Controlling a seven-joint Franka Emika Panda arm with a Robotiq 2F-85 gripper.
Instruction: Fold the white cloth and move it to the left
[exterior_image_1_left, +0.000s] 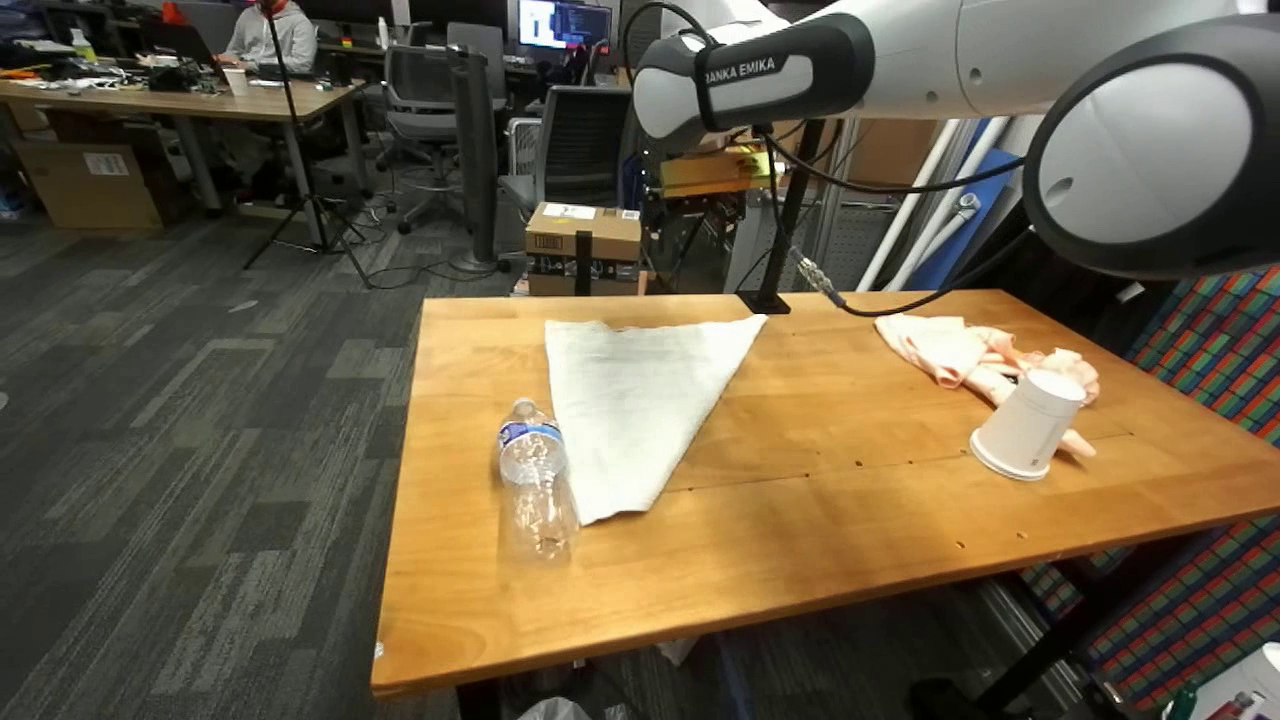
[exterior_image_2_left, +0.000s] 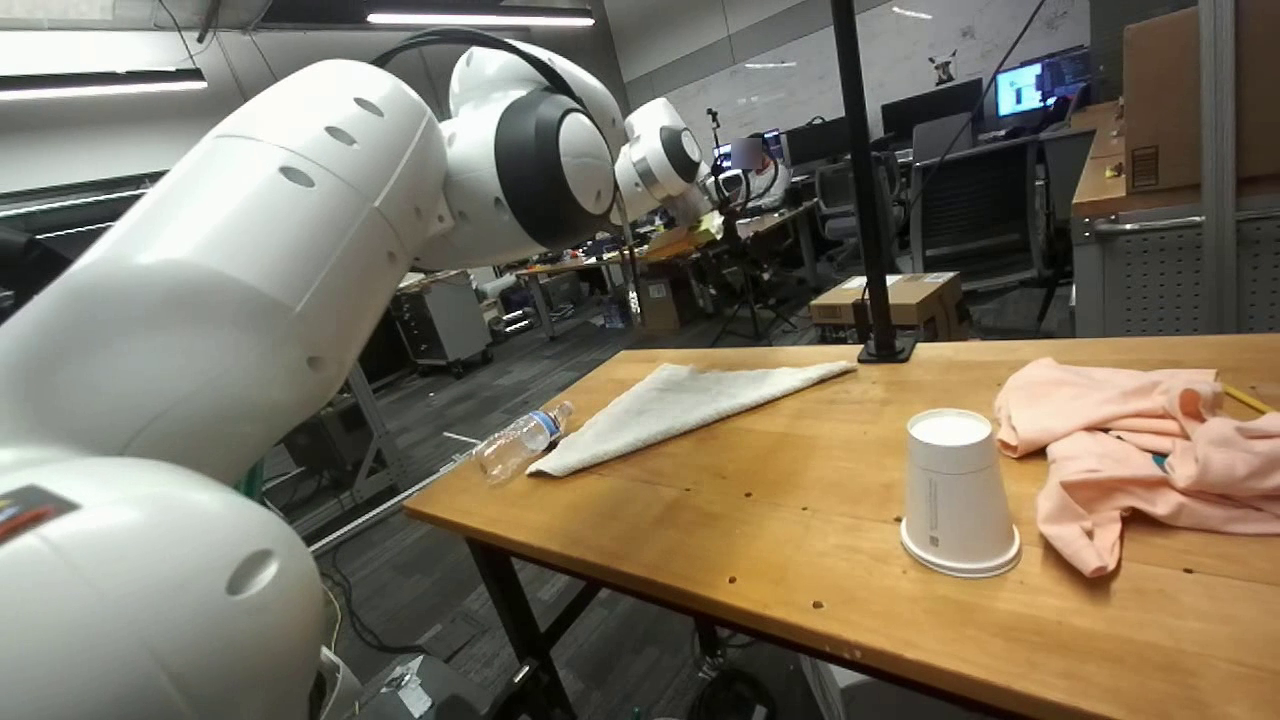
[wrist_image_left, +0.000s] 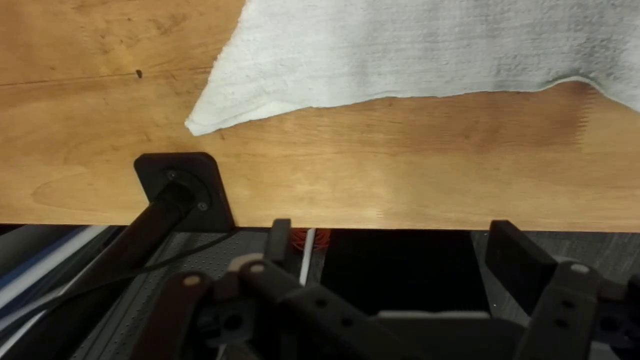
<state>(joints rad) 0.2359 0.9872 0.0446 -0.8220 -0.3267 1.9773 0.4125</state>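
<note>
The white cloth (exterior_image_1_left: 640, 405) lies flat on the table in a rough triangle, in both exterior views (exterior_image_2_left: 680, 408). One pointed corner reaches toward the black post, and its narrow end lies near the clear bottle. In the wrist view the cloth (wrist_image_left: 400, 50) fills the top right, with a slight ripple along its edge. My gripper (wrist_image_left: 390, 225) is open with nothing between its fingers. It is above and beyond the table's edge, apart from the cloth. In the exterior views the fingers are small and hard to make out.
A clear plastic bottle (exterior_image_1_left: 535, 480) lies beside the cloth. A white cup (exterior_image_2_left: 960, 495) stands upside down near a crumpled pink cloth (exterior_image_2_left: 1130, 450). A black post (wrist_image_left: 185, 192) rises from the wooden table's (exterior_image_1_left: 800, 540) edge near the cloth's corner, with a cable by it.
</note>
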